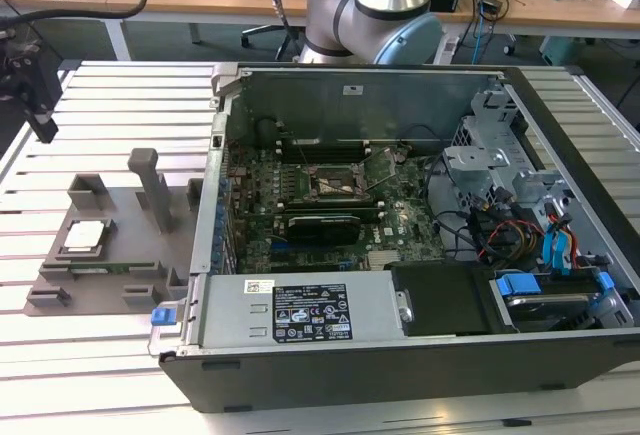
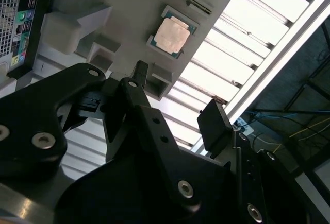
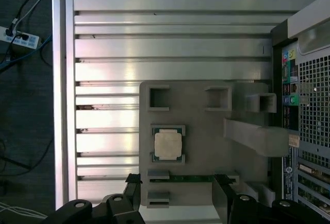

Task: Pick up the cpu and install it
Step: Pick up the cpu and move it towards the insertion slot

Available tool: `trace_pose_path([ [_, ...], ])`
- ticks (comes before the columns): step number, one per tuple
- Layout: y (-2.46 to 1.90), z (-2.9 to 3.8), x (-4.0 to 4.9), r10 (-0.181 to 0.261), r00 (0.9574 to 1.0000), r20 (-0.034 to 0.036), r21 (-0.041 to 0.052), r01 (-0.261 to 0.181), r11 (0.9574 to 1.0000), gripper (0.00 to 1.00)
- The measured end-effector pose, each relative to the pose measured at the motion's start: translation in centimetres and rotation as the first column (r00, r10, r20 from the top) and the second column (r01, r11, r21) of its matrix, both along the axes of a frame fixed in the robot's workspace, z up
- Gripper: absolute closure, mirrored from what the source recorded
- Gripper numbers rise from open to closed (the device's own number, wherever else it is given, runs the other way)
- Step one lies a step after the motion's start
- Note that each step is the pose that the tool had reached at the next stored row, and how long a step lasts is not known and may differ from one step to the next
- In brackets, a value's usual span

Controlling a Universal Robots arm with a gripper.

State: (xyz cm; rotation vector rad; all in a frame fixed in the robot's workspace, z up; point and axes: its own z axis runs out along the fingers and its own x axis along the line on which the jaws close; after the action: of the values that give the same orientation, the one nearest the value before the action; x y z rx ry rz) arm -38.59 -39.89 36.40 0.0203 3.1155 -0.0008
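Item: small flat silver-topped square cpu [image 3: 168,145], seated in grey moulded tray [image 3: 206,147] on slatted aluminium counter [image 3: 154,44]. Black fingers [image 3: 134,190] spread, empty, hovering above. We would square them to its edges.

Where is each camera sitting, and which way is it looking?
Exterior view: off the arm, looking down across the table at the open computer and the tray with the cpu; the arm's joints show at the back.
First wrist view: on the arm, looking straight down at the cpu; the open tool pokes in.
Second wrist view: on the arm, looking slantwise past the tool at the cpu.
Shared: all three show the cpu lying on the tray.
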Motion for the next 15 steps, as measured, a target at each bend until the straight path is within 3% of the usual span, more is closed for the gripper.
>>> trace_pose_path([
  [15,0.0,-0.6,0.0,0.0,1.0,-0.0001,-0.0001,0.0,1.0,0.34],
])
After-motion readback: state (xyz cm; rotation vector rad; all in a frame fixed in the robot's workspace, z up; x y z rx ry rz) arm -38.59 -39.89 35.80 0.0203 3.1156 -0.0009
